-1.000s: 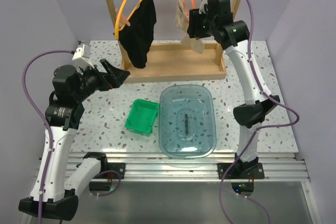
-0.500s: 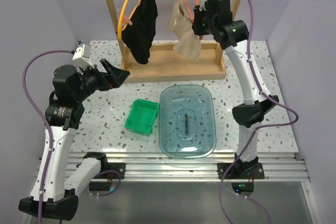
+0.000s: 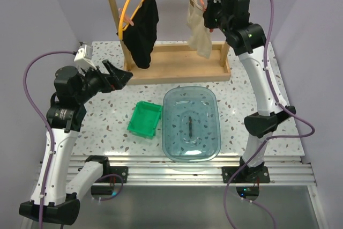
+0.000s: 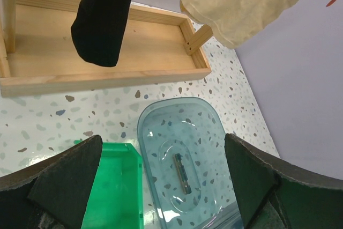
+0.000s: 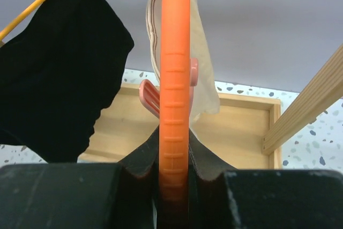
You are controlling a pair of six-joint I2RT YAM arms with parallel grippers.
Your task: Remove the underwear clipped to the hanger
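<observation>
Up high, right arm outstretched, pincer around orange hanger.

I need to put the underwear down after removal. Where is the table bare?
Bare table lies left of the green tray, and a strip right of the clear tub. The middle is crowded: tray and tub sit side by side. The wooden rack base fills the back.

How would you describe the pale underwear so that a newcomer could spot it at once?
Find the wooden rack at the far edge of the table, with two hangers on its rail. The beige underwear hangs from the right one, the orange hanger that the right hand grips. It is pale, whereas the black underwear to its left is dark.
</observation>
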